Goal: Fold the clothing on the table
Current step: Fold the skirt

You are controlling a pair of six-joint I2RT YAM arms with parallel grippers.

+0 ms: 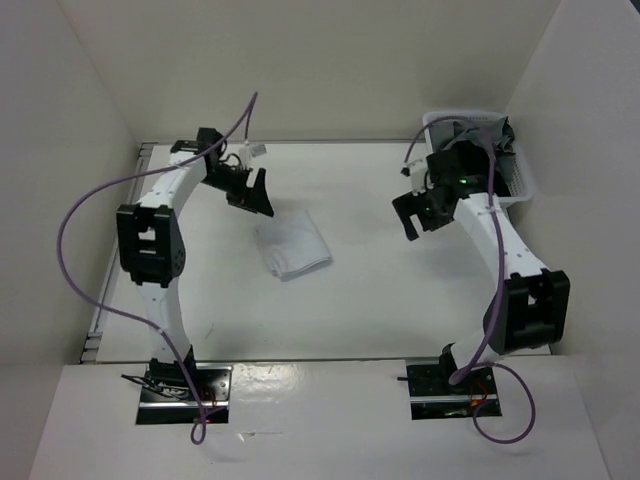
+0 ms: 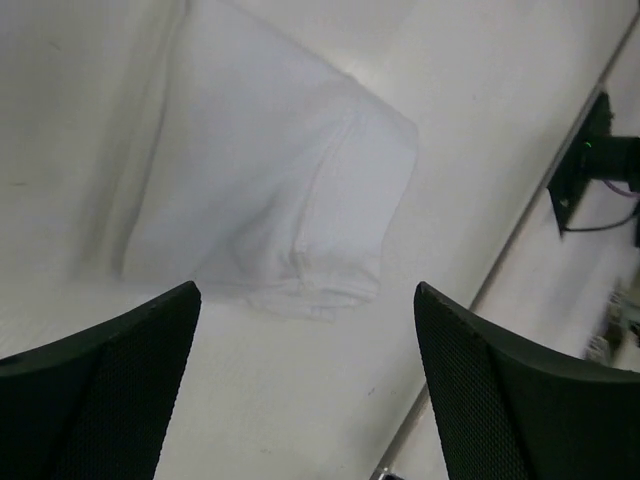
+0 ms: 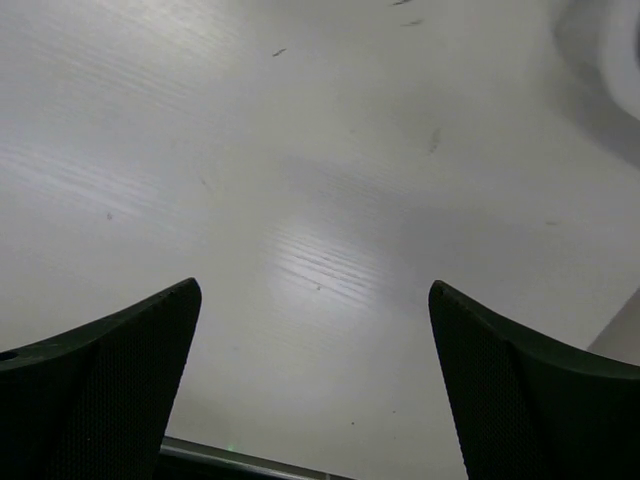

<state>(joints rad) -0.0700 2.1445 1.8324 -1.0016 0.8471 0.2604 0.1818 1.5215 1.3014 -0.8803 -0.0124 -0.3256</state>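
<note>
Near the middle of the table (image 1: 400,300), somewhat toward its left side, the clothing (image 1: 292,246) lay as a compact, folded white bundle, a hemmed edge showing in the left wrist view. Just beside its far left corner hung the left pincer (image 1: 254,198), jaws spread wide, gripping nothing and clear of the fabric. Over bare table on the right, near the white basket (image 1: 520,180) in the far right corner, the right pincer (image 1: 416,216) was likewise spread and empty.
</note>
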